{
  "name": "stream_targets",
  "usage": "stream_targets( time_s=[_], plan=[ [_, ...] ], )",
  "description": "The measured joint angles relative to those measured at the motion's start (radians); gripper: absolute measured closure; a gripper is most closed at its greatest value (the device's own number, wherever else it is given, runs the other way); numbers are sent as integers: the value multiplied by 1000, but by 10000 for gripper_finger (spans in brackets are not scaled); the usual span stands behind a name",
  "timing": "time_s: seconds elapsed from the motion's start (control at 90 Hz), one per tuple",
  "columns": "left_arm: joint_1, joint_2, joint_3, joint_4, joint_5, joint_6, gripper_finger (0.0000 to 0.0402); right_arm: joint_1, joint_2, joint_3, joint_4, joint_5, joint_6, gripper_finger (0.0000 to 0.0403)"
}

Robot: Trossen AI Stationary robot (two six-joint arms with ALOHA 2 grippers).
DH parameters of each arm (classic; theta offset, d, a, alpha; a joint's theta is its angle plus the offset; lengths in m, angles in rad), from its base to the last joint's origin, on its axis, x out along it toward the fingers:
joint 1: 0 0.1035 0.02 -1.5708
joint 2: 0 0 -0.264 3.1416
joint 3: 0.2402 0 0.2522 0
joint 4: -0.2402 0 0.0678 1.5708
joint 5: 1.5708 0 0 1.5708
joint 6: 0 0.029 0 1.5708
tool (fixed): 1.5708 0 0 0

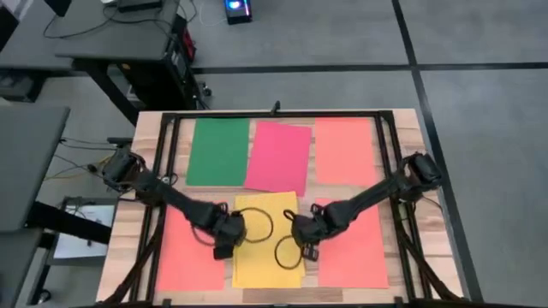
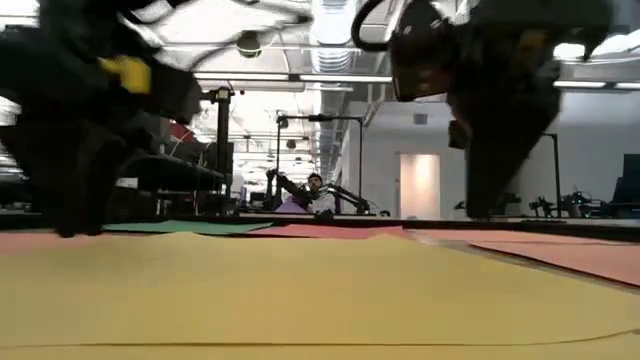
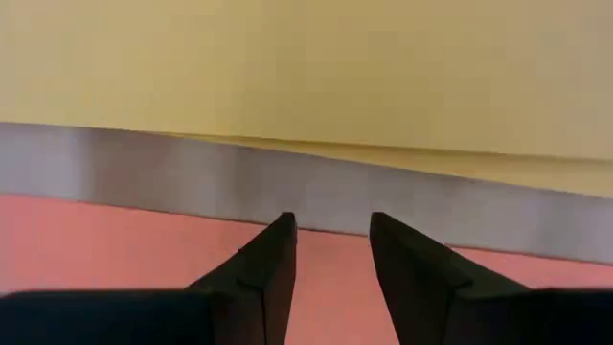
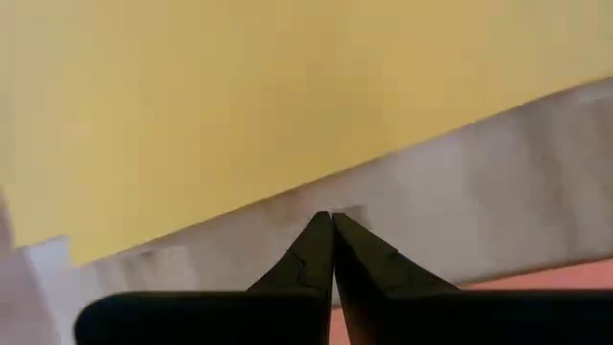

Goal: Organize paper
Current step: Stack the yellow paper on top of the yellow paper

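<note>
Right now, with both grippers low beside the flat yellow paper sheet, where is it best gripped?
Probably at a long side edge: the flat yellow paper sheet offers only edges. The left gripper, open, faces one edge across a bare table strip; the right gripper, shut, meets the other.

My two arms are dark, near black, slim jointed links running from bulkier grey-black base joints. Black cables loop loose off each wrist. The left claw has two matte black wedge fingers, flat-faced, tapering to points. The right claw has the same black tapered wedges. There's a yellow marking on one arm housing in the low view.
</note>
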Motion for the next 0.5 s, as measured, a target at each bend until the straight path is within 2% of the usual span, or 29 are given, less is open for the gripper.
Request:
stream_targets(
  time_s=[0.222,0.344,0.5],
  plan=[
    [-133,0,0,105,-2,-150,281,67,50,1,76,3,96,403],
    [-166,4,0,130,-5,-204,281,83,66,1,69,3,140,403],
    [-193,72,0,225,5,-221,281,105,75,1,108,4,192,403]
  ],
)
